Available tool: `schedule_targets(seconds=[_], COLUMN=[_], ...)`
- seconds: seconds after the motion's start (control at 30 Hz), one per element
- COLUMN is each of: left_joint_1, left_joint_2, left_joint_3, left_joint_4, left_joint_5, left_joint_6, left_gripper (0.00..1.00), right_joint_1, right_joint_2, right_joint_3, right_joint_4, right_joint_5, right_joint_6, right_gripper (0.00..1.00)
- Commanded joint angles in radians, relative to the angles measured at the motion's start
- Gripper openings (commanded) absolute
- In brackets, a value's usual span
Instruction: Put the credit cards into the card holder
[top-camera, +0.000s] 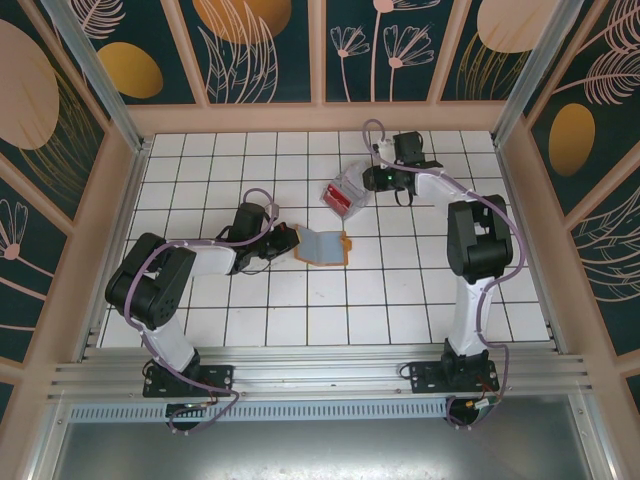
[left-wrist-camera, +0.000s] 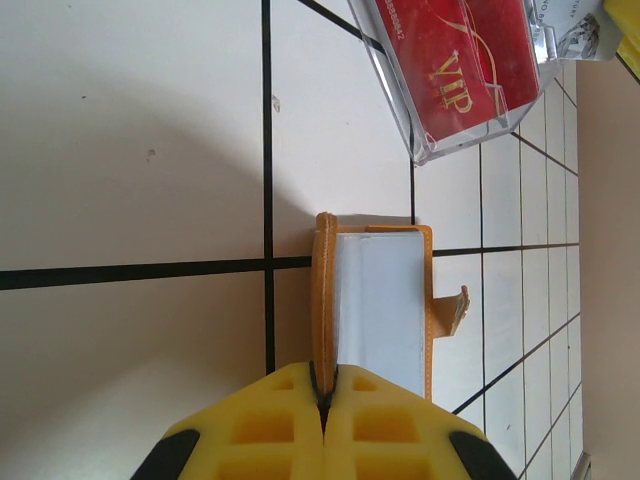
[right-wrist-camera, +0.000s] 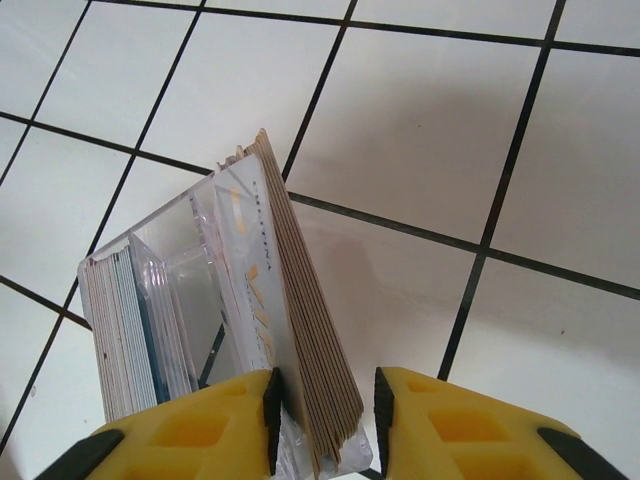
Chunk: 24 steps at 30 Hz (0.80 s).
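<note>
Near the middle of the table (top-camera: 200, 300), the card holder (top-camera: 322, 246), opened with the grey lining up and the orange-tan rim round it, a small tab (left-wrist-camera: 452, 308) sticking out on the side toward the right edge. At the holder's opposite side, toward the left edge, the left gripper (top-camera: 287, 240), its yellow fingers (left-wrist-camera: 260, 430) pressed together with the orange border pinched in the seam between them. In the left wrist view, that border standing up as a thin ridge beside the lining. Just beyond the holder toward the far edge of the table, and apart from it, the clear plastic box (top-camera: 345, 193), set askew to the tile lines. Inside it, the credit cards (right-wrist-camera: 312, 320), the one facing up red with gold VIP lettering. In the right wrist view, two batches on edge: a thin whitish one at one end, a thicker brown-edged one at the other, clear walls between. Over that thicker batch, the right gripper (right-wrist-camera: 322, 415), part spread, one yellow pad on each side of the stack. One pad against the clear wall beside the stack, the other with perhaps a sliver of gap, so no telling whether pinching or only straddling.
</note>
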Motion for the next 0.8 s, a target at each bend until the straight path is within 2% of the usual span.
schedule_targets(seconds=[0.0, 0.23, 0.3, 0.4, 0.6, 0.7, 0.77], left_joint_1=[-0.002, -0.003, -0.002, -0.002, -0.002, -0.003, -0.002], left_joint_2=[0.012, 0.009, 0.01, 0.012, 0.011, 0.014, 0.017], left_joint_3=[-0.005, -0.007, -0.007, -0.005, -0.004, -0.003, -0.003], left_joint_4=[0.04, 0.04, 0.04, 0.041, 0.04, 0.041, 0.043], left_joint_5=[0.018, 0.015, 0.017, 0.017, 0.016, 0.019, 0.018], left_joint_6=[-0.013, -0.014, -0.015, -0.014, -0.014, -0.016, -0.016], left_gripper=[0.02, 0.02, 0.02, 0.02, 0.02, 0.02, 0.02], right_joint_1=[-0.003, 0.004, 0.006, 0.009, 0.019, 0.034, 0.041], right_joint_2=[-0.039, -0.042, -0.043, -0.033, -0.059, -0.034, 0.011], right_joint_3=[-0.018, -0.015, -0.014, -0.005, -0.007, 0.051, 0.119], right_joint_4=[0.034, 0.029, 0.03, 0.02, 0.025, -0.037, -0.107], right_joint_5=[-0.036, -0.002, -0.003, 0.017, 0.069, 0.106, 0.107], right_joint_6=[0.027, 0.02, 0.018, 0.014, -0.001, -0.036, -0.063], right_gripper=[0.33, 0.34, 0.29, 0.29, 0.49, 0.64, 0.7])
